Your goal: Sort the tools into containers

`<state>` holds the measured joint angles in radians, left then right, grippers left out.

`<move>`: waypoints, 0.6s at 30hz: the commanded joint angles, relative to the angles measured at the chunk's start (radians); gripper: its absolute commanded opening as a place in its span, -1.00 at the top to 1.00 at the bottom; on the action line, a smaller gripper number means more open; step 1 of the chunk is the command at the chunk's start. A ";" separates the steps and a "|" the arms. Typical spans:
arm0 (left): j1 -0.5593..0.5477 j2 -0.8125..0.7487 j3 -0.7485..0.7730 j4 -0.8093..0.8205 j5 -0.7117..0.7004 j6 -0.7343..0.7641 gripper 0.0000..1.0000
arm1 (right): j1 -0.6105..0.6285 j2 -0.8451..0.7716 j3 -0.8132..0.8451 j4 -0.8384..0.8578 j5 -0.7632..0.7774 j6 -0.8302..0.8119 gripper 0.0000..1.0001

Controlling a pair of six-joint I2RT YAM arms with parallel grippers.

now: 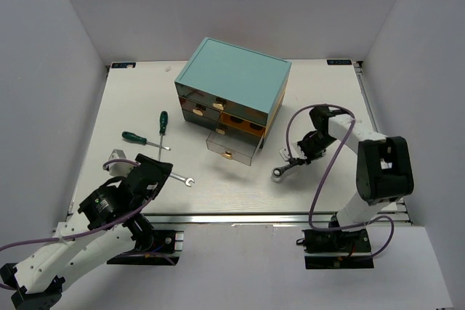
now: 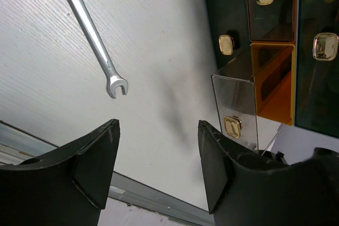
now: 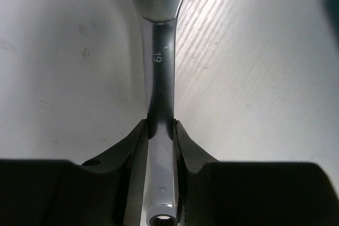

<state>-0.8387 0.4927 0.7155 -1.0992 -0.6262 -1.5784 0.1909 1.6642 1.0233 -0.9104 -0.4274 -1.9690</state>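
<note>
The teal chest of drawers (image 1: 234, 78) stands at the table's middle back, with one clear drawer (image 1: 231, 147) pulled out in front; the drawer also shows in the left wrist view (image 2: 235, 104). My right gripper (image 1: 301, 156) is shut on a silver wrench (image 1: 285, 170) right of the drawer; in the right wrist view my gripper (image 3: 160, 130) clamps the wrench's (image 3: 159, 67) shank, low over the table. My left gripper (image 1: 149, 172) is open and empty (image 2: 159, 146), beside the second wrench (image 1: 182, 178) (image 2: 92, 35). Two green-handled screwdrivers (image 1: 163, 121) (image 1: 134, 137) lie at the left. The yellow-and-black screwdriver is out of view.
An orange-tinted slot (image 1: 243, 120) sits open in the chest, behind the pulled-out drawer. Gold pull handles (image 2: 226, 44) face the left gripper. The table's metal front rail (image 1: 240, 217) runs just behind both arm bases. White walls close in the sides and back.
</note>
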 commanded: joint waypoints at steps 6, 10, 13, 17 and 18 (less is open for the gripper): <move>0.004 -0.008 -0.005 0.002 -0.029 0.000 -0.40 | 0.002 -0.202 0.029 -0.128 -0.226 0.038 1.00; 0.004 -0.013 -0.004 -0.001 -0.035 0.000 -0.40 | 0.016 -0.282 0.086 -0.244 -0.324 0.038 1.00; 0.004 -0.016 -0.004 -0.004 -0.041 0.003 -0.40 | 0.051 -0.343 0.150 -0.347 -0.402 0.035 1.00; 0.004 -0.011 -0.002 0.008 -0.043 0.015 -0.40 | 0.174 -0.406 0.256 -0.403 -0.510 0.125 1.00; 0.004 -0.005 -0.002 0.012 -0.041 0.026 -0.40 | 0.205 -0.420 0.282 -0.395 -0.530 0.154 1.00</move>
<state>-0.8387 0.4835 0.7147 -1.0962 -0.6312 -1.5696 0.3176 1.3037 1.2072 -1.2289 -0.7685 -1.8866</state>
